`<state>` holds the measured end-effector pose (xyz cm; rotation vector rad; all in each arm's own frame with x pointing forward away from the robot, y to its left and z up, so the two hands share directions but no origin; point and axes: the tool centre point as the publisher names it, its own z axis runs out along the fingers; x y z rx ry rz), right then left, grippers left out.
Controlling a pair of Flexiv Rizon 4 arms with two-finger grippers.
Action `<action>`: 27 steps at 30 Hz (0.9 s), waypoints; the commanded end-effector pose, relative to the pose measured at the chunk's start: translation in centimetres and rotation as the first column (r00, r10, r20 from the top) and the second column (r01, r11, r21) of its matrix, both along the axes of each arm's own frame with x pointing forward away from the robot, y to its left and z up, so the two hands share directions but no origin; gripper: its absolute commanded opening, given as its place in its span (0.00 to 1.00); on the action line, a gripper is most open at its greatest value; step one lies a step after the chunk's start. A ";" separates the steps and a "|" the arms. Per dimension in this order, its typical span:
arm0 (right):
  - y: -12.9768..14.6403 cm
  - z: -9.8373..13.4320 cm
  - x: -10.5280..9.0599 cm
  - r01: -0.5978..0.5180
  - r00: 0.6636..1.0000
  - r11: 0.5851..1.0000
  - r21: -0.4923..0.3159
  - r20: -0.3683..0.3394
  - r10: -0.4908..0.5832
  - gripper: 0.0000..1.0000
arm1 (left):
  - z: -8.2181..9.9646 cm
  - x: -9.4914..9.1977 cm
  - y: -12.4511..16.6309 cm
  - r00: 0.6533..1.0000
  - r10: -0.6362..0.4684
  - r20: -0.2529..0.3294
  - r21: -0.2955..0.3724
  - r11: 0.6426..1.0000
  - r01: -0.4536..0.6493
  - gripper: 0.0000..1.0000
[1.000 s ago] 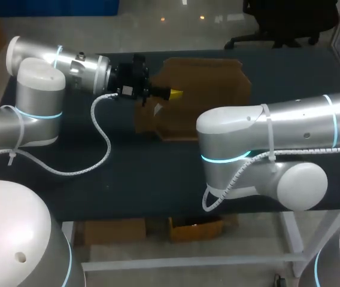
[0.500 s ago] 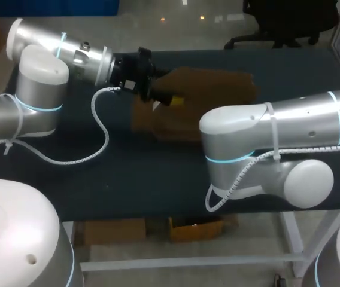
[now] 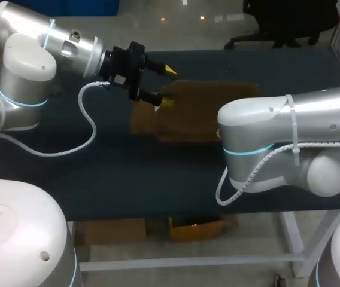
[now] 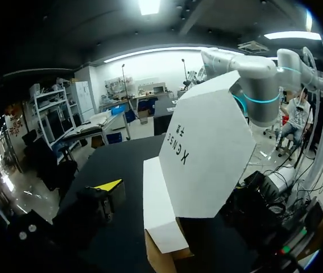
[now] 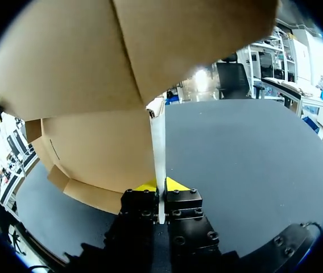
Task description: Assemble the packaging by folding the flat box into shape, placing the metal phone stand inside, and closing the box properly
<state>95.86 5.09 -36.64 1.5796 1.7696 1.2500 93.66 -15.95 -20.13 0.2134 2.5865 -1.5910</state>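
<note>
The flat cardboard box (image 3: 197, 110) is white outside and brown inside, and it hangs partly raised over the far middle of the table. My left gripper (image 3: 165, 86) is open at the box's left edge, its yellow fingertips (image 3: 170, 71) spread wide. In the left wrist view the box's white panel (image 4: 207, 151) stands up between the open fingers, apart from the one yellow fingertip (image 4: 109, 185) that shows. My right gripper (image 5: 160, 185) is shut on a thin edge of the box (image 5: 93, 148), which fills the space above it. In the head view my right arm (image 3: 266, 134) hides that gripper. No phone stand shows.
The dark table (image 3: 128, 167) stretches bare in front of the box. My right arm's bulky elbow (image 3: 319, 170) hangs over the table's front right. The left arm's white cable (image 3: 86, 134) loops down over the table at the left.
My left gripper has opened and let go of the box's left edge, and its arm has drawn up and back. My right arm's elbow has shifted a little to the right.
</note>
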 end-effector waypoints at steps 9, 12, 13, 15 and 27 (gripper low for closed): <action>-1.6 1.1 0.0 -0.207 0.973 0.975 0.084 -0.086 0.214 0.00 | 1.5 -2.4 3.2 0.997 0.033 0.064 0.053 0.998 -0.037 1.00; -1.6 1.1 0.0 -0.240 0.963 0.966 0.094 -0.106 0.250 0.00 | 1.6 -2.7 3.8 0.997 0.034 0.062 0.077 0.996 -0.039 1.00; -1.6 1.1 0.0 -0.244 0.961 0.965 0.093 -0.112 0.254 0.00 | 1.6 -2.8 4.0 0.997 0.034 0.062 0.087 0.995 -0.039 1.00; -1.6 1.3 0.1 -0.258 0.955 0.963 0.081 -0.128 0.267 0.00 | 1.8 -3.0 4.1 0.997 0.036 0.062 0.100 0.994 -0.042 1.00; -1.6 2.3 0.0 -0.327 0.917 0.943 0.066 -0.221 0.333 0.00 | 2.4 -4.0 6.1 0.997 0.006 0.071 0.171 0.985 -0.018 1.00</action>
